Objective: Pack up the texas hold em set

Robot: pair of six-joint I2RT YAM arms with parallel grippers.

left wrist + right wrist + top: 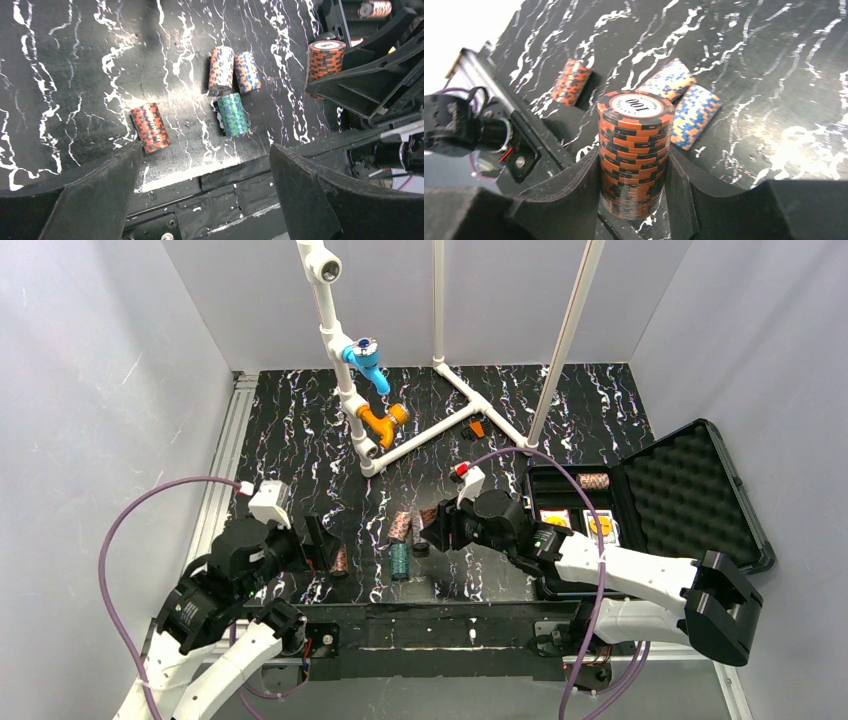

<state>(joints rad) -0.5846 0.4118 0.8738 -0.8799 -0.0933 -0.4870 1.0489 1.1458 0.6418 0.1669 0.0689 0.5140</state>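
Note:
My right gripper (pixel 634 167) is shut on an upright orange-and-black chip stack (pixel 636 145), held a little above the table; from above this gripper (pixel 436 530) hangs at the table's middle. Several stacks lie on their sides below: a red-black one (pixel 150 127), a teal one (pixel 232 114), a pale blue-speckled one (pixel 221 67) and an orange-blue one (pixel 247 71). My left gripper (pixel 206 152) stands open and empty, its left fingertip beside the red-black stack (pixel 340 560). The black case (pixel 700 490) lies open at the right with one chip stack (pixel 595 481) and two card decks (pixel 556 520) inside.
A white pipe frame (pixel 345 390) with blue and orange fittings stands at the back of the table. Grey walls close in both sides. A metal rail (pixel 225 460) runs along the table's left edge, and the arm bases sit on the near edge.

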